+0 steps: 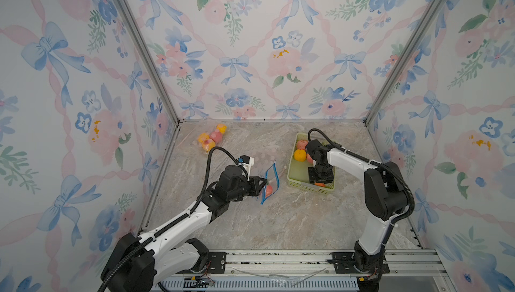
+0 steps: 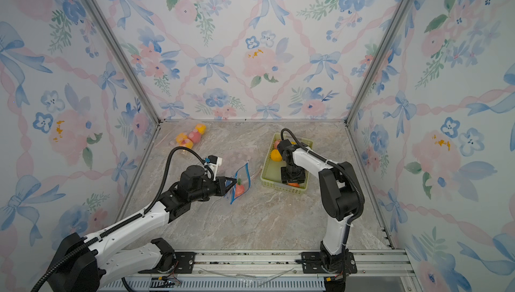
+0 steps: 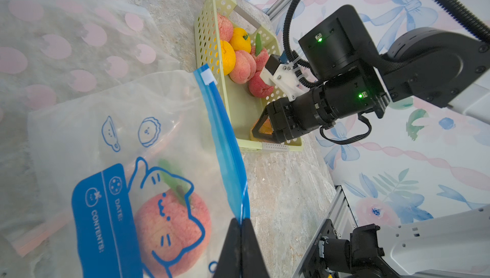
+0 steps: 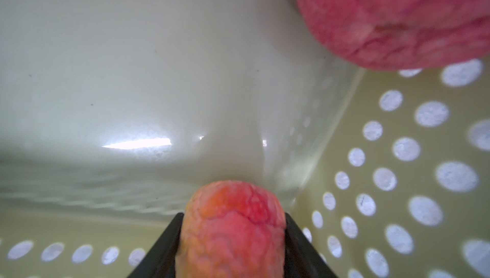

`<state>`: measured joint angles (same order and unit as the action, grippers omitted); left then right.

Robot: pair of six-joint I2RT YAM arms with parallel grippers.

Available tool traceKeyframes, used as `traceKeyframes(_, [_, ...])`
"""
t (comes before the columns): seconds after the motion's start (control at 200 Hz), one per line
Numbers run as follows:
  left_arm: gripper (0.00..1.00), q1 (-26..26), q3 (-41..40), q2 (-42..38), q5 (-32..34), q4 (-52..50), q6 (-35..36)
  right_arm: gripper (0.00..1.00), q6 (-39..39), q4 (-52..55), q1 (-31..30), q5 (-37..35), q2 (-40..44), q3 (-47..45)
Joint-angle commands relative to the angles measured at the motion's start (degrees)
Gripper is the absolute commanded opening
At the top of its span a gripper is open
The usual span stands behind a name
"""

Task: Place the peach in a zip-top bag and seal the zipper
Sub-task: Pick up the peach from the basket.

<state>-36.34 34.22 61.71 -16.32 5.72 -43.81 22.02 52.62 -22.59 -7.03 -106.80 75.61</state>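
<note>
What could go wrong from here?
1. The left gripper pinches only the blue zipper strip; the bag, already holding a peach, may slip or twist.
2. The right gripper grips a second peach close to the basket wall; lifting may snag there.

We see a marbled tabletop (image 1: 278, 221) walled by floral wallpaper (image 1: 250, 40). In its far left corner lies a clear bag of pink and yellow fruit (image 1: 211, 137). An orange (image 1: 300, 155) sits in a perforated green basket (image 1: 306, 187) on the right.

Bag (image 1: 271, 177) w/ peach (image 1: 269, 191) left of basket (image 1: 291, 162); fruit (image 1: 300, 155) in basket.
</note>
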Motion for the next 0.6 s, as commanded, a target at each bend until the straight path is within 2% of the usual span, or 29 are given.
traceKeyframes(0.0, [0.0, 0.39, -0.2, 0.43, -0.28, 1.39, -0.61, 0.51, -0.24, -0.21, -0.42, -0.18, 2.98, -0.66])
traceKeyframes(0.21, [0.0, 0.39, -0.11, 0.7, -0.75, 2.09, -0.94, 0.45, 0.18, -3.1, -2.05, -2.36, 10.2, -1.4])
traceKeyframes(0.375, [0.0, 0.37, -0.1, 1.11, -1.08, 2.88, -1.42, 0.43, 1.54, -7.8, -4.06, -1.15, 17.86, -3.67])
traceKeyframes(0.595, [0.0, 0.3, 0.36, 1.93, -1.19, 3.51, -2.01, 0.42, 6.94, -21.98, -11.51, 3.61, 29.47, -10.63])
